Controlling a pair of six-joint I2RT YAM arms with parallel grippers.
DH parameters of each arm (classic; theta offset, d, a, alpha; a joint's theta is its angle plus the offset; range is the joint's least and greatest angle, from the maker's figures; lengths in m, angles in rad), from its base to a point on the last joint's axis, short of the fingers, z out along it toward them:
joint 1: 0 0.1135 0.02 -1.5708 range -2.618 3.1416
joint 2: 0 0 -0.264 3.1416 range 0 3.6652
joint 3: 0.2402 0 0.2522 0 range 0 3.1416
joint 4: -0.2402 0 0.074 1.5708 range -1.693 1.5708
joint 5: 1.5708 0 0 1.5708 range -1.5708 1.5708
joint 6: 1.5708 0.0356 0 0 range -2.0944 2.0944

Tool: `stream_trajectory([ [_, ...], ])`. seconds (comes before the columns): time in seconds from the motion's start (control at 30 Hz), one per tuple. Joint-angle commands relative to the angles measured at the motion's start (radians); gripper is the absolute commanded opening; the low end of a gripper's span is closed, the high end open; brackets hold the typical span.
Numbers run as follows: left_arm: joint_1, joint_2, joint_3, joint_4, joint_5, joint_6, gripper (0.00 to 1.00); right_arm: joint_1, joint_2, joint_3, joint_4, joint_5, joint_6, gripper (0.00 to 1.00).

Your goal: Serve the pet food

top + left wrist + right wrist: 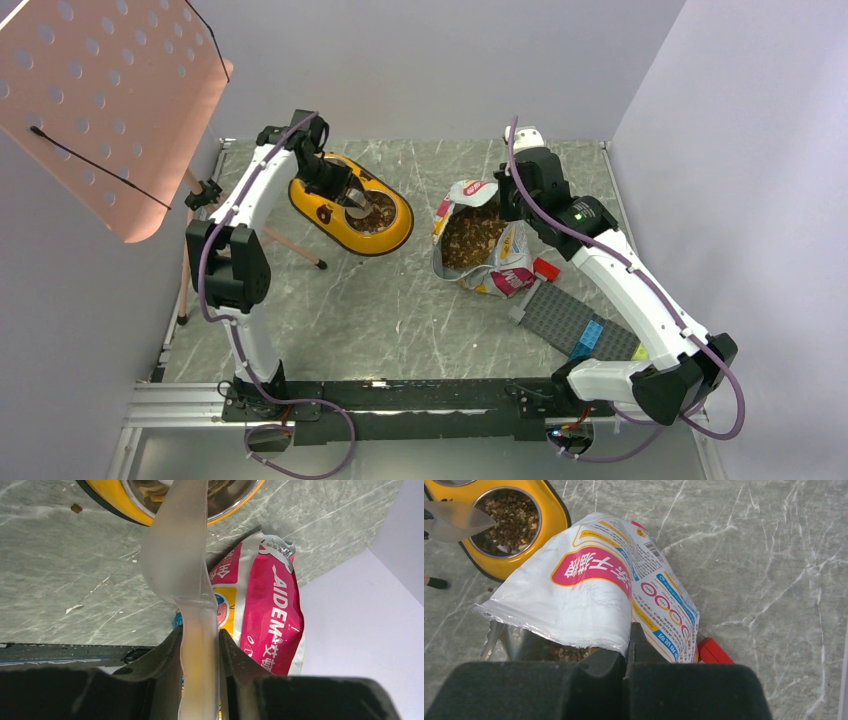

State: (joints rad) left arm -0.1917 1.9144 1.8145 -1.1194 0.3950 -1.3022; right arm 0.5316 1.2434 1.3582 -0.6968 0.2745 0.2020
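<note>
The yellow double bowl (398, 236) stands at the back left. Its right steel cup holds brown kibble (511, 515). My left gripper (341, 189) is shut on the handle of a translucent white scoop (175, 555), whose head reaches over that cup. The scoop also shows in the right wrist view (454, 520). The white, pink and yellow bag (505, 270) lies open in the middle, with kibble (472, 232) showing inside. My right gripper (629, 640) is shut on the bag's upper edge (589, 595) and holds its mouth open.
A grey baseplate (575, 320) with blue bricks lies right of the bag, and a red brick (546, 269) sits beside it. A pink perforated board (110, 100) on a stand is at the far left. A stray kibble piece (76, 508) lies by the bowl. Walls close in at the back and right.
</note>
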Motion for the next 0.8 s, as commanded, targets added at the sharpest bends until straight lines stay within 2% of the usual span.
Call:
stream_trajectory([
  [0.0,-0.015,-0.074,0.003,-0.122,0.012,-0.132,0.0,-0.01,-0.092,0.043,0.101,0.03,0.0,0.0],
  [0.1,-0.03,-0.131,-0.044,-0.094,0.008,-0.092,0.0,-0.011,-0.088,0.047,0.1,0.028,-0.001,0.0],
  [0.17,-0.052,-0.188,-0.1,-0.02,0.021,-0.04,0.0,-0.011,-0.086,0.046,0.101,0.026,-0.001,0.0],
  [0.3,-0.126,-0.353,-0.283,0.22,0.073,0.064,0.0,-0.01,-0.081,0.042,0.104,0.022,-0.001,0.0],
  [0.5,-0.238,-0.634,-0.443,0.352,0.009,0.253,0.0,-0.01,-0.07,0.044,0.103,0.022,-0.005,0.0],
  [0.63,-0.324,-0.754,-0.487,0.348,-0.025,0.388,0.0,-0.01,-0.062,0.038,0.106,0.021,-0.01,0.0],
  [0.77,-0.476,-0.73,-0.379,0.2,-0.13,0.504,0.0,-0.01,-0.056,0.035,0.108,0.019,-0.014,0.0],
])
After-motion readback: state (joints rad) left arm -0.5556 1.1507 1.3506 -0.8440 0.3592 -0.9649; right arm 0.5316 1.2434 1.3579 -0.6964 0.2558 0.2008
